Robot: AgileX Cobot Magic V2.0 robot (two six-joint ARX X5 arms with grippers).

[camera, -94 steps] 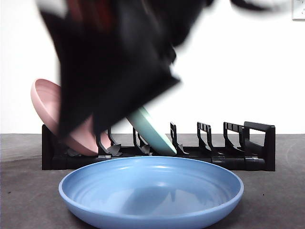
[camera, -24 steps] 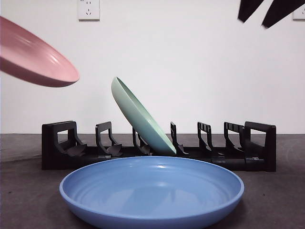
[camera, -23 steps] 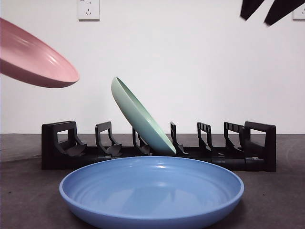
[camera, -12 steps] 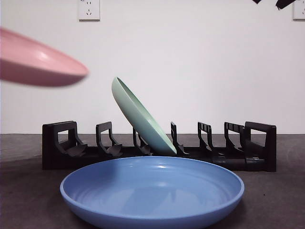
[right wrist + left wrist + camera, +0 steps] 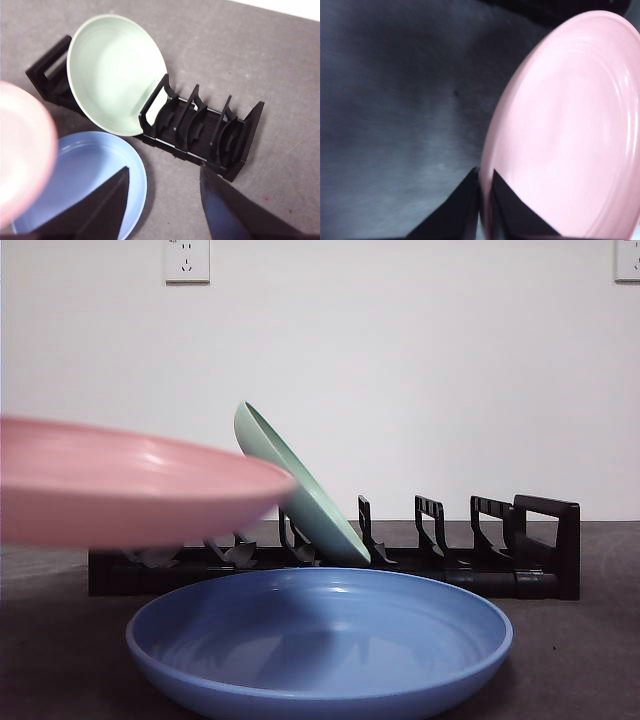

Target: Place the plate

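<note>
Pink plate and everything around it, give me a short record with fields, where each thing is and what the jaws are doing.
pink plate: held in the air roughly level, over the blue plate's side, blurred
left gripper: jaws shut on the pink plate's rim
blue plate: flat on the table in front of the rack
green plate: leaning in a slot of the rack
rack: black, several slots unfilled
right gripper: jaws open, high above the rack, holding nothing
</note>
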